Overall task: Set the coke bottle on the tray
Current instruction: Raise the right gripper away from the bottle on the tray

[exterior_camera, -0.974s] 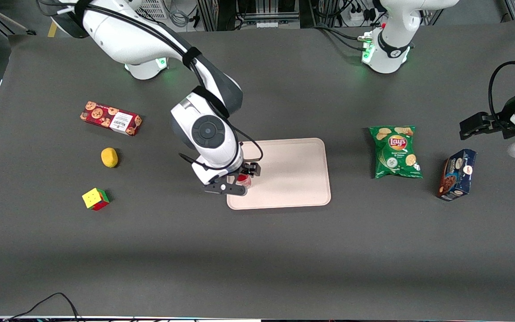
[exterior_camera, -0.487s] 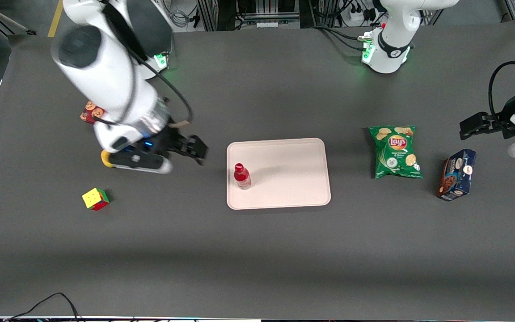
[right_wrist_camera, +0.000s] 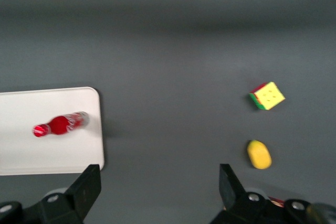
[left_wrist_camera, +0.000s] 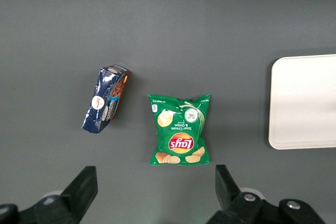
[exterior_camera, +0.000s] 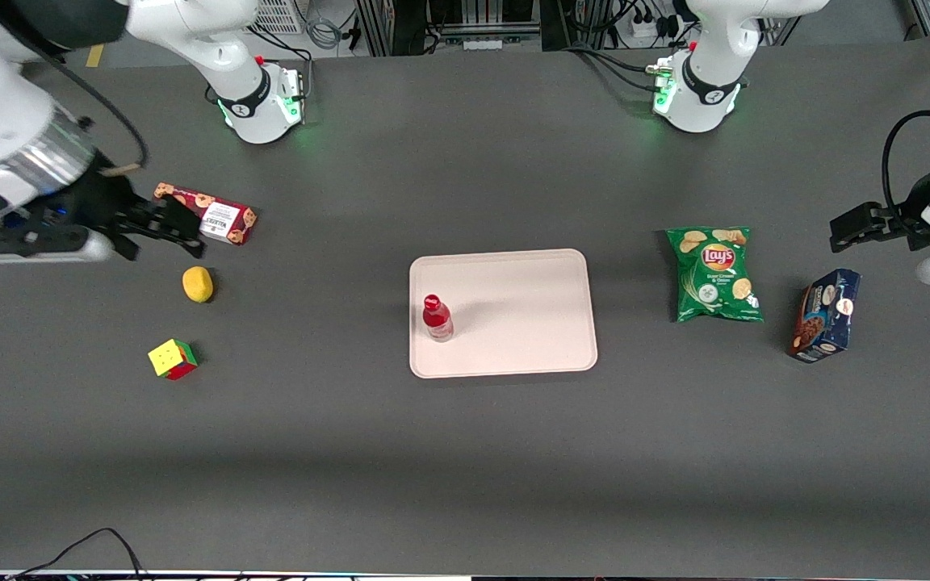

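The small red coke bottle (exterior_camera: 437, 317) (right_wrist_camera: 59, 125) stands upright on the pale pinkish-beige tray (exterior_camera: 529, 323) (right_wrist_camera: 31, 156), close to the tray's edge nearest the working arm. My gripper (exterior_camera: 162, 228) (right_wrist_camera: 157, 187) hangs high above the table toward the working arm's end, over the red cookie box (exterior_camera: 205, 215). Its fingers (right_wrist_camera: 86, 187) are spread wide with nothing between them. It is far from the bottle and the tray.
A yellow lemon-like object (exterior_camera: 198, 284) (right_wrist_camera: 259, 155) and a colour cube (exterior_camera: 172, 358) (right_wrist_camera: 267, 96) lie near my gripper. A green chip bag (exterior_camera: 714, 274) (left_wrist_camera: 180, 136) and a dark blue box (exterior_camera: 826, 315) (left_wrist_camera: 107, 98) lie toward the parked arm's end.
My gripper has let go of the coke bottle, leaving it standing on the tray, and the arm has swung up and away toward the working arm's end of the table.
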Motion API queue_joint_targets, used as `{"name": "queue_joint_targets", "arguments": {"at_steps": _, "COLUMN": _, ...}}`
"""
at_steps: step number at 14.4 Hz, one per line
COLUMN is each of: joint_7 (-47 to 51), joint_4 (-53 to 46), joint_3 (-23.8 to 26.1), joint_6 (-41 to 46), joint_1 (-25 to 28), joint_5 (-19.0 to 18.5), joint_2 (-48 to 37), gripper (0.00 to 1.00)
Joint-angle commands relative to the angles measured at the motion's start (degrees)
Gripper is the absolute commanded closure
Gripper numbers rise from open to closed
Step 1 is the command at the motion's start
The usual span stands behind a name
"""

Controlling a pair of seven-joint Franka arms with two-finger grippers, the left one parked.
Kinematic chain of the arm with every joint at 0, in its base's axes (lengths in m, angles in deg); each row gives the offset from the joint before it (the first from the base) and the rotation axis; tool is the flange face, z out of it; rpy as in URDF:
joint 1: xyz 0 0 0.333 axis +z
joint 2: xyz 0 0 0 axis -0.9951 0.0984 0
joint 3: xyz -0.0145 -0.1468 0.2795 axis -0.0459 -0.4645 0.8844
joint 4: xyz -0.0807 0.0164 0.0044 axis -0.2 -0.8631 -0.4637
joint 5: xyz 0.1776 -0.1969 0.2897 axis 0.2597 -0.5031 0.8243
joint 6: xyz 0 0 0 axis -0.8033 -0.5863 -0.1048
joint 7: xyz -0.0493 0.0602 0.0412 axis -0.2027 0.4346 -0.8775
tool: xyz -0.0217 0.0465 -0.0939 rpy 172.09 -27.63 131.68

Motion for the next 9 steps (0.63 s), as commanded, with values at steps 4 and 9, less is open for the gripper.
{"name": "queue_joint_targets", "arguments": {"at_steps": 4, "joint_7": -16.15, "joint_4": 5.93, "joint_3": -10.03, "joint_6": 1.14, "joint_1": -0.23, "joint_5": 0.97, "joint_2": -4.05, "gripper": 0.0}}
{"name": "queue_joint_targets", "arguments": {"at_steps": 9, "joint_7": -16.97, "joint_4": 5.67, "joint_3": -11.88, "joint_6": 1.14, "joint_1": -0.14, "joint_5": -0.88, "joint_2": -2.37, "gripper": 0.0}}
